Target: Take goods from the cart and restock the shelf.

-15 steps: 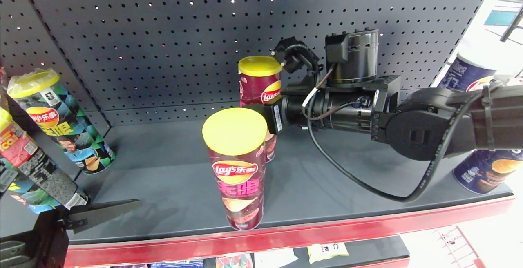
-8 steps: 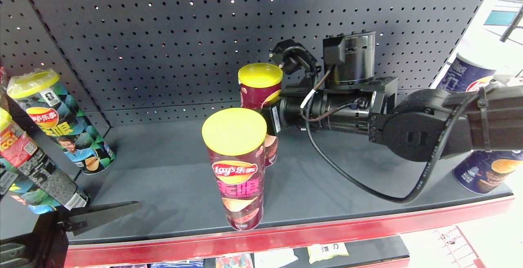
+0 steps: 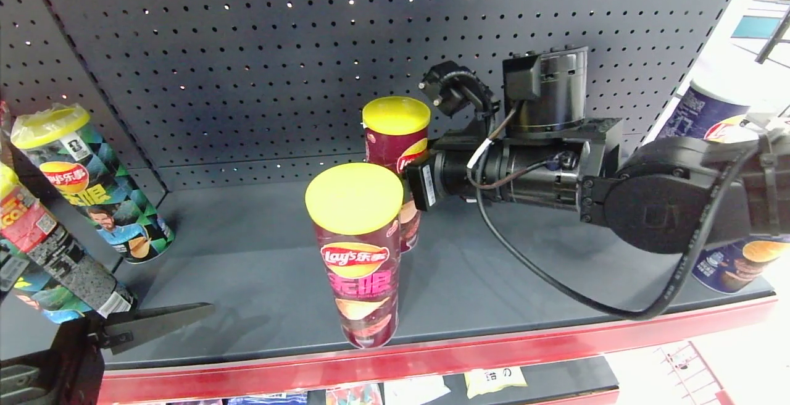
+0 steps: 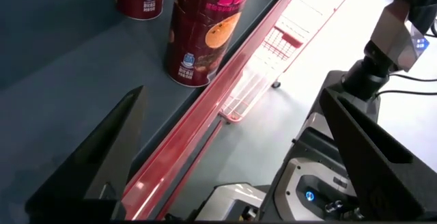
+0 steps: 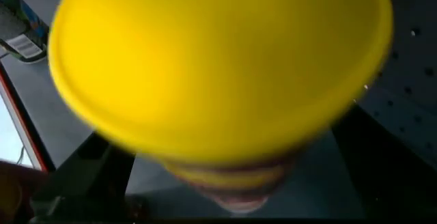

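Right pincer [image 3: 412, 170] comes in from the right, against the rear maroon cylindrical crisp can with yellow plastic lid [image 3: 395, 116]. The can stands upright on the dark grey metal shelf [image 3: 259, 250], near the perforated back panel [image 3: 247, 53] and just behind a matching maroon front can [image 3: 361, 257]. The right pincer is fully open and has let go of the rear can. Left pincer [image 4: 232, 98] is spread wide and empty, low by the shelf's red front rail [image 3: 432, 355].

Judged step: seating and releasing the rear can. Check the base sits flat before drawing back. Stay open wide enough to clear both sides, and withdraw straight back along the arm's line with no lift or sweep, since a tall narrow can is likely to tip. Keep the wrist and the loose black cable [image 3: 555, 288] off the front can. On retreat, mind the dark blue cans [image 3: 731, 263] beside the forearm.
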